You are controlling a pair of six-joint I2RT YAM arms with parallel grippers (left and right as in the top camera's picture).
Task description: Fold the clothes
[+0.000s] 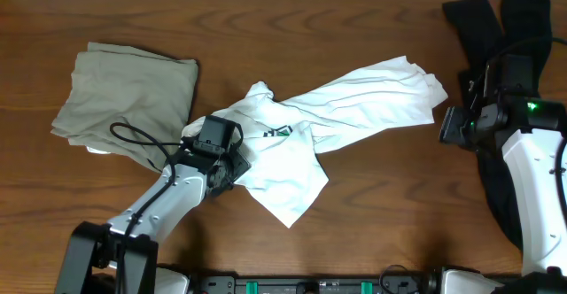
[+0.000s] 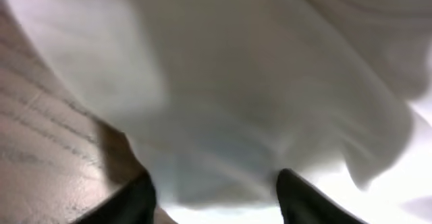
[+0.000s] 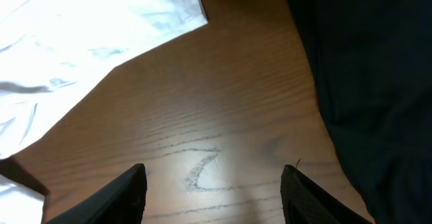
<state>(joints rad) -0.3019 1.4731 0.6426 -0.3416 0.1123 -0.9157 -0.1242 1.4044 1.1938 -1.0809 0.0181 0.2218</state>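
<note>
The white T-shirt (image 1: 354,99) lies crumpled across the middle of the table, its dark lettering and green logo near its left part. My left gripper (image 1: 236,166) is at the shirt's left lower edge. In the left wrist view its fingers (image 2: 216,191) are apart, with the white fabric (image 2: 256,82) lying between and ahead of them. My right gripper (image 1: 448,126) is open and empty just right of the shirt's right end. In the right wrist view it (image 3: 212,187) is over bare wood, with the shirt's edge (image 3: 81,35) to its left.
A grey-olive garment (image 1: 124,99) lies folded at the left. A black garment (image 1: 496,28) lies along the right side, partly under my right arm, and fills the right of the right wrist view (image 3: 371,62). The wooden table (image 1: 381,205) shows bare at the front.
</note>
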